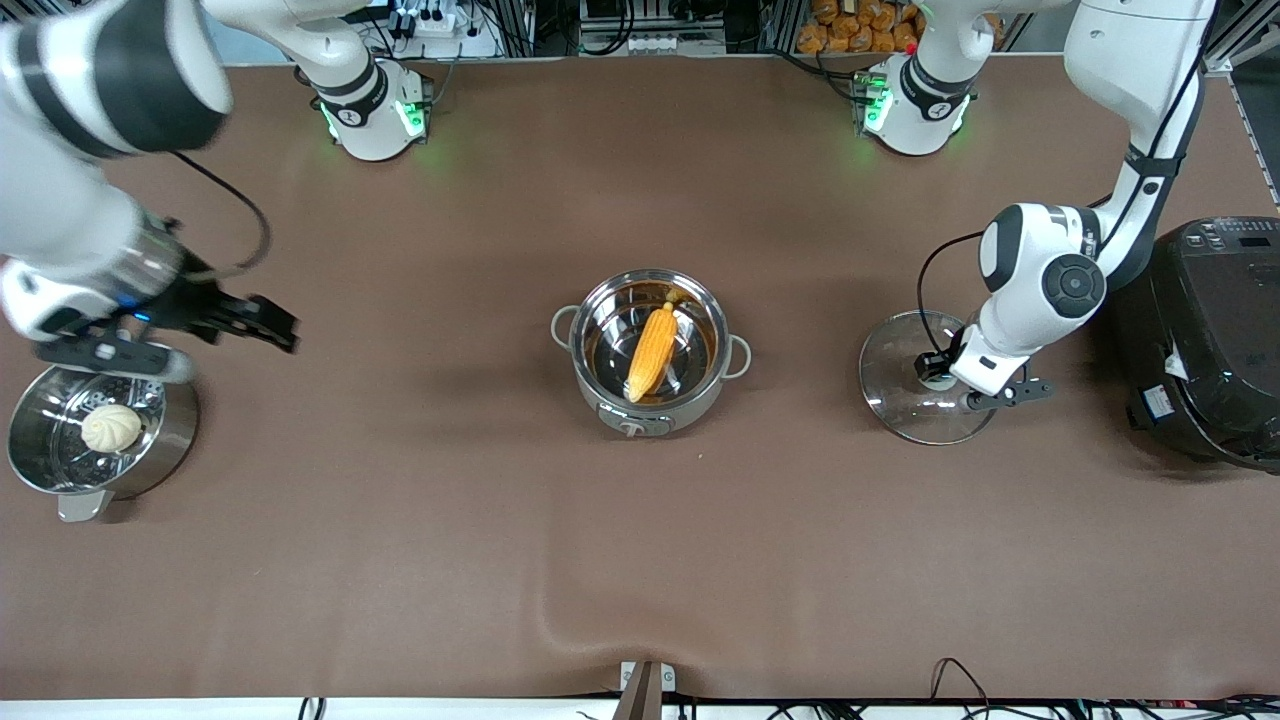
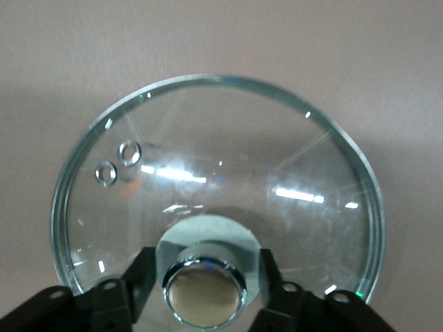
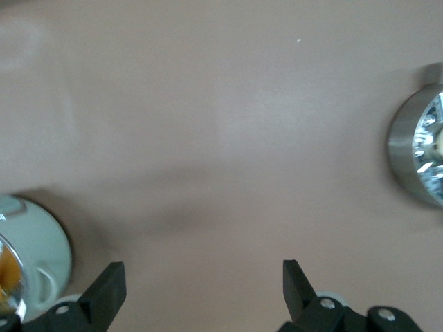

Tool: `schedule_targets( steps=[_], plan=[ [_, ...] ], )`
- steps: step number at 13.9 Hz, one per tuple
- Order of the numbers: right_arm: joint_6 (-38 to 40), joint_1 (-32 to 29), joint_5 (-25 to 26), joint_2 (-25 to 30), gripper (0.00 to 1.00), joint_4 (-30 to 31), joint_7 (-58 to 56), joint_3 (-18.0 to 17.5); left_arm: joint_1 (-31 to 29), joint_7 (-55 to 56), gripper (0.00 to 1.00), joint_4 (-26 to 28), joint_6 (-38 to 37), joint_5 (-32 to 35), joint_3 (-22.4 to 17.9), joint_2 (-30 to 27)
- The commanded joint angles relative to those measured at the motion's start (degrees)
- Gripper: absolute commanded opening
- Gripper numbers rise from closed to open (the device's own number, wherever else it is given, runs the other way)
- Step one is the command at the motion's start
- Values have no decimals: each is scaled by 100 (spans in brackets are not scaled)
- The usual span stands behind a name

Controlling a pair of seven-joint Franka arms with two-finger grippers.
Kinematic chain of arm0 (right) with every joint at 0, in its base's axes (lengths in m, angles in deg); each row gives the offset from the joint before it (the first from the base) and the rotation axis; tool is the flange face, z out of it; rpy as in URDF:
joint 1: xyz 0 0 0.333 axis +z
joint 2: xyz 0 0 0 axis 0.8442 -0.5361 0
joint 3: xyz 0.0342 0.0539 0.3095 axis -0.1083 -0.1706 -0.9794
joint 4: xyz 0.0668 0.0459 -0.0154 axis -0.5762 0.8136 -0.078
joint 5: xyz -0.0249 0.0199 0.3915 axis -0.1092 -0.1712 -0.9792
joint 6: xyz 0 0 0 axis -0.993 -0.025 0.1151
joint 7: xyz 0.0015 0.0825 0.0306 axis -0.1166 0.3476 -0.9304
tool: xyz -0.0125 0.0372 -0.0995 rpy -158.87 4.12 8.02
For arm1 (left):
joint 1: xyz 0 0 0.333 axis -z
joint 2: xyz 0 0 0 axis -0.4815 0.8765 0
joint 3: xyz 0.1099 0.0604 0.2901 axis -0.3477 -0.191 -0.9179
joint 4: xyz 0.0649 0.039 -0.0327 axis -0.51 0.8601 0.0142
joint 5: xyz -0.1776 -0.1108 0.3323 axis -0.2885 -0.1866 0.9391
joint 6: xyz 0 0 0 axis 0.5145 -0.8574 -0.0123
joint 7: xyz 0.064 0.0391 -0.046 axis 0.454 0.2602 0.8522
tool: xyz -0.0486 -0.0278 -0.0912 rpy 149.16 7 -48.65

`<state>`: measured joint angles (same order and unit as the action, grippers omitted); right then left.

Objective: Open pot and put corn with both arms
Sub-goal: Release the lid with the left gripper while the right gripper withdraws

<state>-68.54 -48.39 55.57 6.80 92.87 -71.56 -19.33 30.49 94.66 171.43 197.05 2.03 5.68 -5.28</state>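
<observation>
Both steps looked done: the corn point(image 1: 652, 351) lay in the open pot point(image 1: 650, 352), the left gripper point(image 2: 205, 277) straddled, unclenched, the knob of the lid point(image 2: 214, 187) resting on the table, and the right gripper point(image 1: 262, 322) hung released beside the steamer pot point(image 1: 95, 432).

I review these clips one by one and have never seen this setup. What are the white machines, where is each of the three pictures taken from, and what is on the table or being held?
The white machines are two robot arms, each ending in a black two-finger gripper. One picture looks down from a high camera facing them; the other two come from cameras on the arms' wrists.

On the brown table, the steel pot sits open in the middle with the corn lying inside. Its glass lid lies flat on the table toward the left arm's end, the left gripper placed around its knob. Beside that stands a black cooker.

The right gripper is open, holds nothing, and hangs by a steamer pot holding a white bun.
</observation>
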Motion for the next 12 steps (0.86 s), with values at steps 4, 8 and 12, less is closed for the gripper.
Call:
schedule_targets(
  steps=[4, 8, 12],
  plan=[
    [1419, -901, 85, 257, 100, -908, -1115, -127, -179, -139, 100, -1843, -2319, 20, 32, -666],
    [1543, -1008, 85, 310, 100, -962, -1346, -135, -189, -244, 100, -3997, -4660, -77, 50, -605],
    [1788, -1008, 68, 284, 100, -1286, -1390, -135, -189, -411, 100, -4625, -5657, -225, 85, -1034]
  ],
)
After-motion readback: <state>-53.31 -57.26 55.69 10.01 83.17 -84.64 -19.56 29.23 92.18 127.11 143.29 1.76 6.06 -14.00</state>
